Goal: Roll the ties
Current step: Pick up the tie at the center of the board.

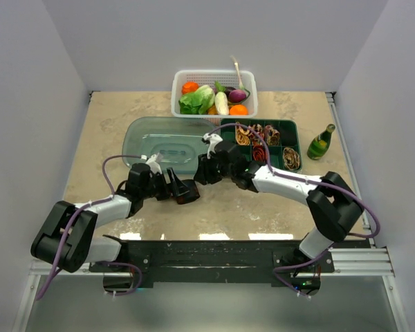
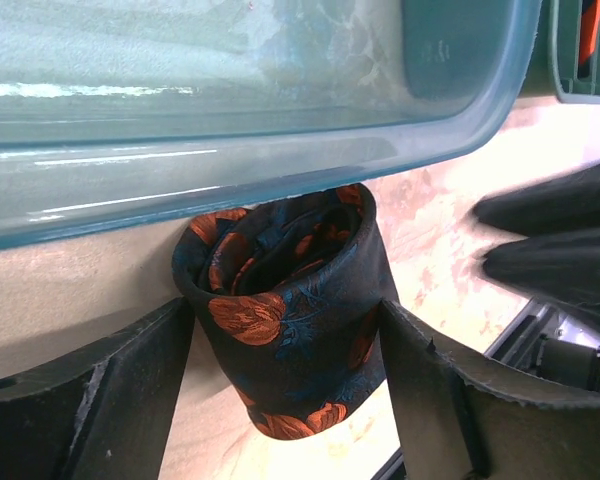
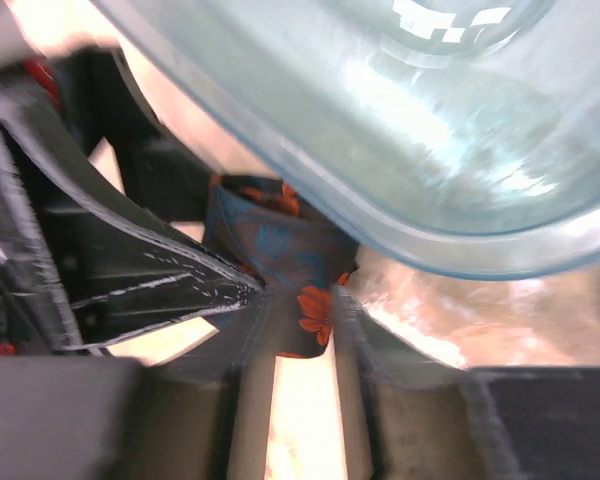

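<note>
left gripper (image 2: 285, 312): clasped on rolled tie (image 2: 290, 320), one finger each side | rolled tie: black with orange motifs, just beside rim of teal lid (image 2: 280, 150), over tabletop (image 1: 277, 207) | right gripper (image 3: 300, 300): slightly parted, holding nothing, tips near the rolled tie

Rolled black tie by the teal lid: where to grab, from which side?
Pinch the rolled tie across its outer wall, mid-height, coming from the side away from the teal lid. The lid's rim crowds the far side; squeezing across the coil likely keeps the wraps together.
</note>
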